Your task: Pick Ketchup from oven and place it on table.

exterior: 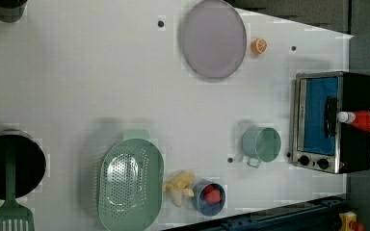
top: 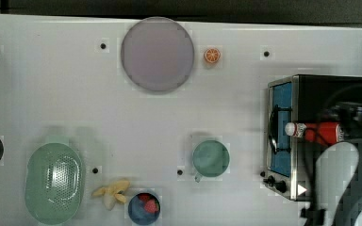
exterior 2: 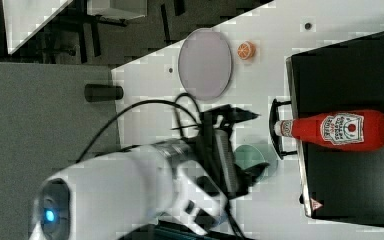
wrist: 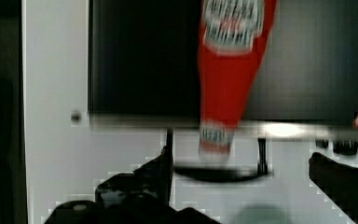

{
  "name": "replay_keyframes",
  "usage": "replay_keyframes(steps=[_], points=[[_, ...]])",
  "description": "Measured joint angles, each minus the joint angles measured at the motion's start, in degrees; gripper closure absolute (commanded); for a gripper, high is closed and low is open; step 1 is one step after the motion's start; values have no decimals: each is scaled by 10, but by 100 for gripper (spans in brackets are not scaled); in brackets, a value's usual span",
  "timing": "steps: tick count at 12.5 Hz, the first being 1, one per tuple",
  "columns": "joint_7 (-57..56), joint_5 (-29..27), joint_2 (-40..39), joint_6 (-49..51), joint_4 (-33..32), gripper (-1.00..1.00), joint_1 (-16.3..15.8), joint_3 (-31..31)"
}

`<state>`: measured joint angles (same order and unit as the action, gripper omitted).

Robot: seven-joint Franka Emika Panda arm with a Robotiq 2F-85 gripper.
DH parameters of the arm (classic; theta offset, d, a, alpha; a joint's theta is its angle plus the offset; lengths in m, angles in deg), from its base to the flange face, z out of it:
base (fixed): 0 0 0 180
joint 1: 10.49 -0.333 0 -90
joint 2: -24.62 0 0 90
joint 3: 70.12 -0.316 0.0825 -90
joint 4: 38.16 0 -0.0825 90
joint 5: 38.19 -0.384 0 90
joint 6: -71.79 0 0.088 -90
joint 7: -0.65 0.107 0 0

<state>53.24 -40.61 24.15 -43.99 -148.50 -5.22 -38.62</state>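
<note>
white arm pointing down, claw [exterior 2: 252, 145] wide open, holding nothing

The ketchup [exterior: 364, 120] lies on its side on the oven's [exterior: 335, 121] black top, cap over the door handle. A green mug [exterior: 262, 145] stands just beside the oven's glass front.

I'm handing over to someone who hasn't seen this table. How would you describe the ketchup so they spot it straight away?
Find the oven, the black-topped box with the blue glass door at the top view's right edge of the white table. The ketchup lies on its side on the oven's top, its white cap poking out over the door handle. It is the one slim red bottle with a white label; nothing else rests on the oven.
</note>
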Motion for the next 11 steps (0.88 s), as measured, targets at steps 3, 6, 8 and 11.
replay_keyframes(steps=[3,6,8,11], points=[[1,4,-42,-44,11,-100,4,23],[1,-9,-86,-49,7,-100,2,41],[-1,-10,-114,-65,10,-100,5,53],[-18,-21,-156,-79,20,-100,19,53]])
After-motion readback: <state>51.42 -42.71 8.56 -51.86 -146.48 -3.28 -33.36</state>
